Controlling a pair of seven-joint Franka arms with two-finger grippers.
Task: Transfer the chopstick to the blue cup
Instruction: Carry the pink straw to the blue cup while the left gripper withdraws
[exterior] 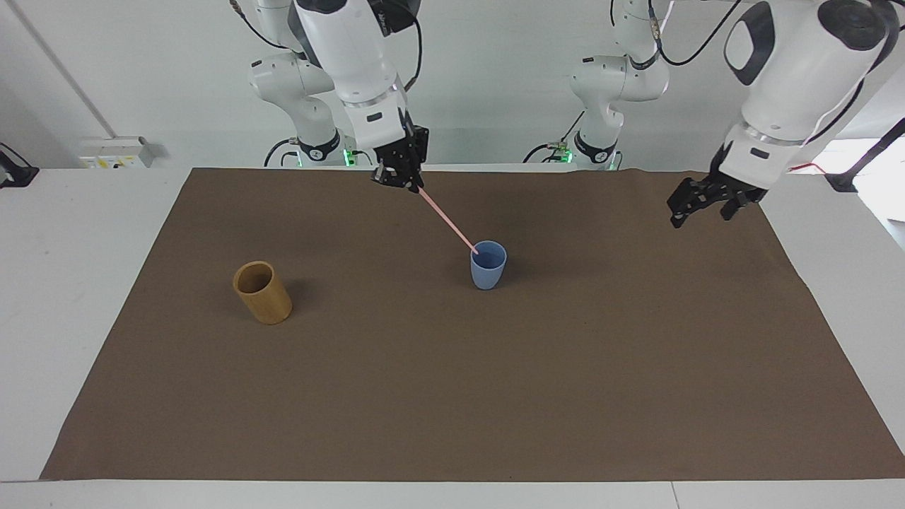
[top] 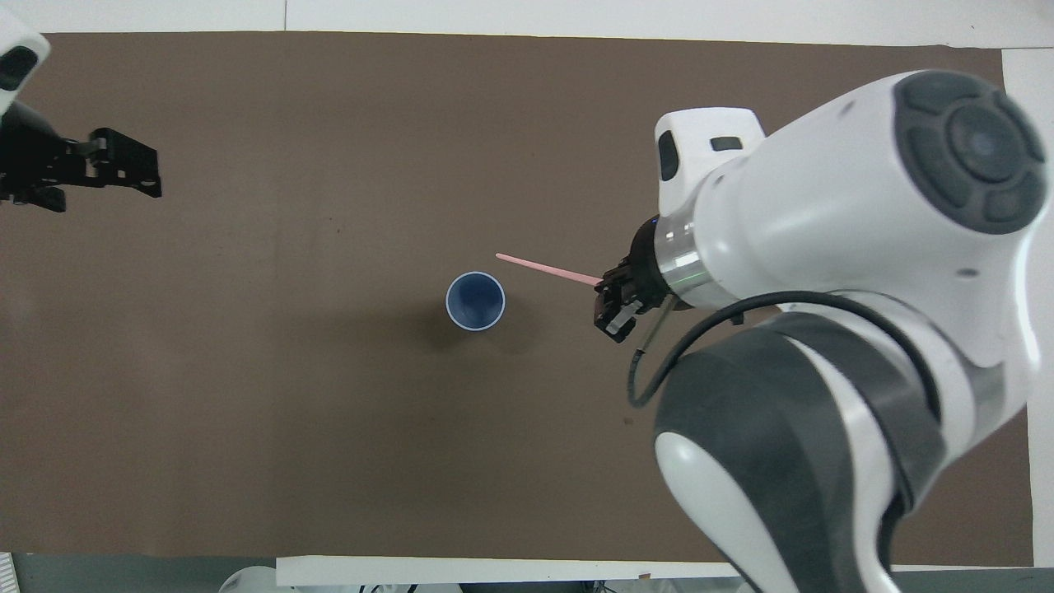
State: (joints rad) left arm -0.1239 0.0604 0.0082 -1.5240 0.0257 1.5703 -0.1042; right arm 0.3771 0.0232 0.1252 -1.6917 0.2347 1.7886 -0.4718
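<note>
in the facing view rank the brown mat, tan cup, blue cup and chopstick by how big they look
1. Brown mat, by far the largest.
2. Chopstick, longest of the rest but very thin; it is held up in the air, so its apparent length is unsure.
3. Tan cup, taller and bulkier than the blue one.
4. Blue cup, smallest.
</note>
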